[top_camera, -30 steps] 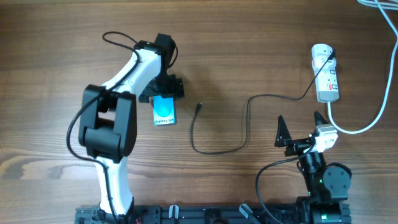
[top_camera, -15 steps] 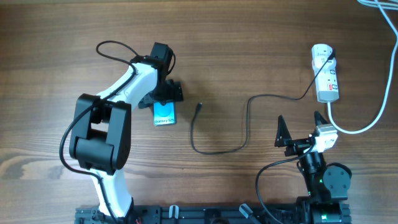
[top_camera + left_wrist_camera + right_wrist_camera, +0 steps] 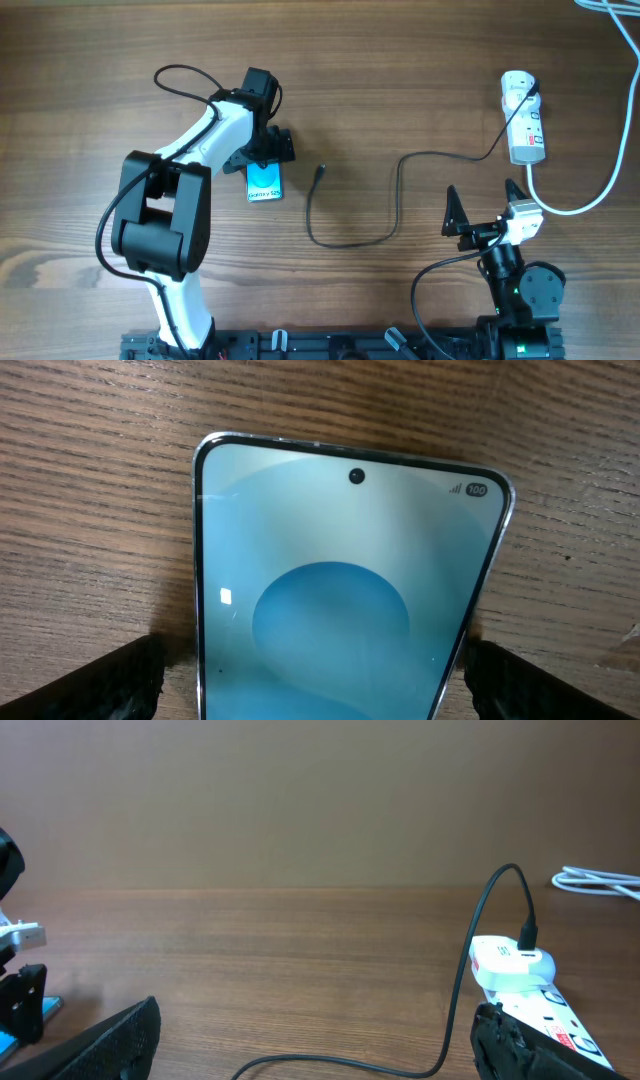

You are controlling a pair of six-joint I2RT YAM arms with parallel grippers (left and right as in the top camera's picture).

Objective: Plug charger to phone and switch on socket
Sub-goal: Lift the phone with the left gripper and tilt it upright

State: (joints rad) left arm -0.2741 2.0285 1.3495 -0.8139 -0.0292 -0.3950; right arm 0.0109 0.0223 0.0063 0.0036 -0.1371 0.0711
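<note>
— Leftward swings the left arm's elbow compared with a second ago, and for the last half second nothing stirs; the phone lies about where it lay
— What is the left pincer doing?
— It sits over the phone's top end, jaws apart, with fingers on either side of the screen. A dark sliver shows beside the phone's edge, so I judge it is not clamped yet
— And the right pincer?
— Spread wide and empty, raised above the surface near its own base, well apart from the charger
— So how far along is the job?
— Early, I'd say. The charger's far end already runs into the socket at the right of the surface, but its plug tip lies loose near the phone, to its right, touching nothing. Plugging in is left to do, and so is the switch, whose state is too small to read
</note>
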